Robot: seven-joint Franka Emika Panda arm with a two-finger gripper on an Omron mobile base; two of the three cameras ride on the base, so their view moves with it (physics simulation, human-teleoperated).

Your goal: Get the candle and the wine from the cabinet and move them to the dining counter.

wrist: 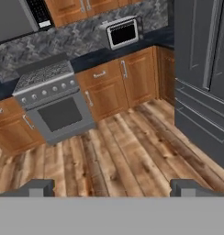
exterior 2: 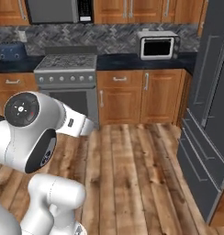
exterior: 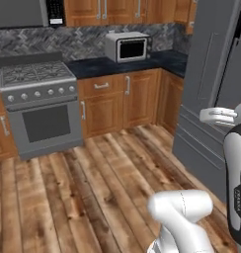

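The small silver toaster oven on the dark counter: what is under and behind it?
The toaster oven stands on the dark worktop, herringbone backsplash behind. Its dark interior is unreadable.

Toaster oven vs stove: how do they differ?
The toaster oven is a small pale box sitting on the dark counter; the stove is larger, darker grey and stands on the floor. The stove has front knobs and burner grates. Both have dark front windows.

The floor (exterior: pixel 93 183) is knotty, streaky wood planking with a matt look. Beside the grey, metal-looking stove (exterior: pixel 39 108), the lower cabinets (exterior: pixel 122 101) are smooth warm wood with pale metal handles. Above the stove, the backsplash (exterior: pixel 83 42) shows grey herringbone tile; the worktop (exterior: pixel 117 64) looks dark polished stone.
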